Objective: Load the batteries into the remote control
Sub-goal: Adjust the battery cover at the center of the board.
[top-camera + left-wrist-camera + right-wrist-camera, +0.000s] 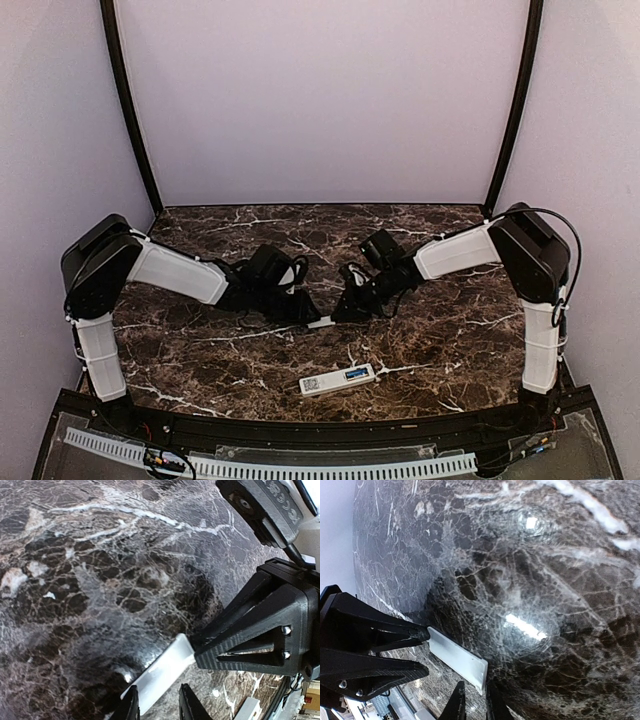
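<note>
The remote control is a slim white handset lying flat near the table's front edge, clear of both arms. Mid-table, a short flat white cover plate hangs between the two grippers. My right gripper is part open at one end of the plate. My left gripper straddles the plate's other end: one finger is against the plate and a gap shows at the other, so it is open. The two grippers face each other tip to tip. The batteries are in the remote's open compartment.
The dark marble table is enclosed by pale walls behind and at both sides. A black rail with a white slotted strip runs along the near edge, by the arm bases.
</note>
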Motion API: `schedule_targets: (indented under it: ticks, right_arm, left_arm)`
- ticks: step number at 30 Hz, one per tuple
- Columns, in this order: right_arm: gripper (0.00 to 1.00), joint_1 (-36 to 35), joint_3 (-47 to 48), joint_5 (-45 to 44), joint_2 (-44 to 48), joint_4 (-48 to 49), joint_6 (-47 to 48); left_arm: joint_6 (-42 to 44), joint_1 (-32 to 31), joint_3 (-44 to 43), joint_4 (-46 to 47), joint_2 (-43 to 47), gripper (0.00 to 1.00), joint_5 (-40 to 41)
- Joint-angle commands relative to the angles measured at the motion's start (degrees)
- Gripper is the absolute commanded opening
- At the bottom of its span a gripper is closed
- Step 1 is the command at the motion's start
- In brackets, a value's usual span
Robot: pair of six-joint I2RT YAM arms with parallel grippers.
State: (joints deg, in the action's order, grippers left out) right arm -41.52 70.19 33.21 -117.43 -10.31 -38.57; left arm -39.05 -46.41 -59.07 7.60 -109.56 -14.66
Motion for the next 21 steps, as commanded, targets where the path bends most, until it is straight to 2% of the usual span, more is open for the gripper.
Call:
schedule_targets:
  ticks: [1, 8, 14, 17, 21]
  right_arm:
    - [0.13, -1.2, -1.9, -1.5, -0.9, -2.1, -0.2]
    - [0.1, -1.5, -2.9, -1.7, -0.6, -2.1, 0.0]
    - [0.1, -1.4, 0.0, -4.3, -0.9, -5.3, 2.2]
    - [0.11, -1.4, 1.8, -5.6, -1.2, -7.2, 3.2]
    - [0.11, -1.4, 3.1, -6.2, -2.3, -7.7, 3.5]
  left_arm:
    - [-0.7, -0.5, 1.4, -0.3, 3.4, 0.27, -1.9]
    - [-1.3, -0.5, 3.7, 0.7, 3.6, 0.27, -2.4]
    - [2.1, -0.5, 4.1, -4.4, 7.7, 0.27, 2.5]
    - [3.0, -0.5, 4.9, -6.0, 9.1, 0.29, 5.1]
    - [1.7, -0.5, 5.7, -4.9, 7.7, 0.34, 4.4]
